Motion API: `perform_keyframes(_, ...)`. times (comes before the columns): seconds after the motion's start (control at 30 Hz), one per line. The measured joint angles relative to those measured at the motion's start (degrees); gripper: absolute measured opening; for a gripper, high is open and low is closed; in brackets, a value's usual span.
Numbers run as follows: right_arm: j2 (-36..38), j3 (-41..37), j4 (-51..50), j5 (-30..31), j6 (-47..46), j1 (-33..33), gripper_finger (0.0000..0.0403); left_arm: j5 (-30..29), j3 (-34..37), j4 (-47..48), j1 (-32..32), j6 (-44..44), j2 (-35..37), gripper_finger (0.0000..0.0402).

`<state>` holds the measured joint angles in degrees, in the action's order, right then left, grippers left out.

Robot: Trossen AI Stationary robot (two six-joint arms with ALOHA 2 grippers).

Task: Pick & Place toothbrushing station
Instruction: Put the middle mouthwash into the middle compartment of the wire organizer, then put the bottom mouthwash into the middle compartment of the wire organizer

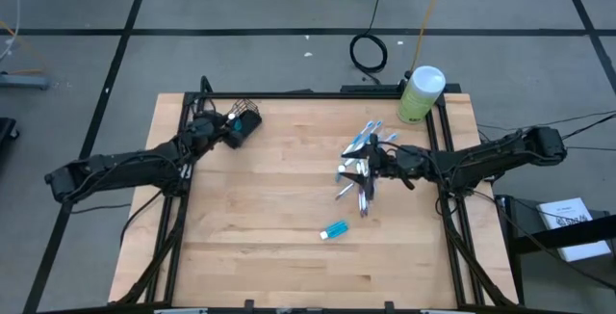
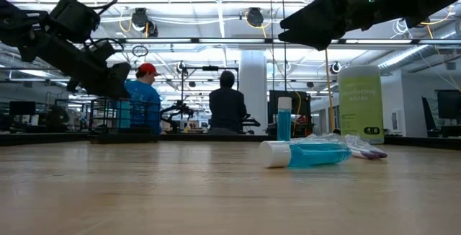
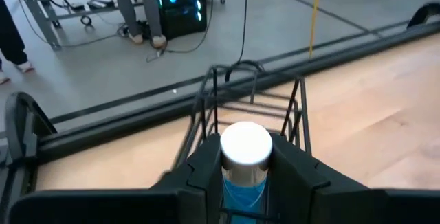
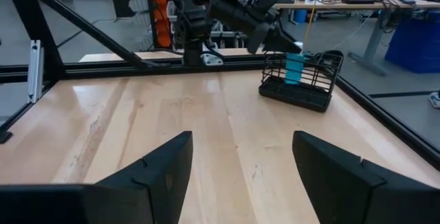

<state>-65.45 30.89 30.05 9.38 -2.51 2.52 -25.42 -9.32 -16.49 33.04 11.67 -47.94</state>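
a wooden desk (image 1: 260, 208) seen from above. at upper left, the left pincer (image 1: 234, 131) grips a small blue tube with a white cap (image 3: 245, 157), held over the black wire basket (image 1: 247, 118). right of centre, the right pincer (image 1: 371, 163) hovers wide open, holding nothing, over a heap of toothbrushes (image 1: 358, 165). another blue tube (image 1: 333, 230) lies alone, lower centre.

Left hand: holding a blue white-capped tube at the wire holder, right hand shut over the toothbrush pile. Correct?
Not quite. The right hand is open, its fingers wide apart in the right wrist view. The left hand does hold the blue white-capped tube at the wire holder.
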Motion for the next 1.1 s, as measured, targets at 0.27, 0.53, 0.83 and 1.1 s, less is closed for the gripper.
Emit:
perform_keyframes(0.27,0.0,0.0,0.0,-0.2,0.0,-0.5,0.0242,-0.1,-0.2,-6.6,0.0,-0.2,-8.2,0.0096)
perform_keyframes(0.53,0.0,0.0,-0.1,-0.2,0.0,-0.5,0.0242,-0.1,-0.2,-11.0,0.0,-1.0,-14.0,0.0097)
perform_keyframes(0.83,0.0,0.0,-0.1,-0.2,0.0,-0.5,0.0242,-0.5,-0.2,-11.4,0.0,-0.6,-15.3,0.0192)
perform_keyframes(1.1,0.0,0.0,-0.1,-0.2,0.0,-0.5,0.0242,-0.9,-0.2,-11.4,0.0,-0.9,-15.3,0.0205)
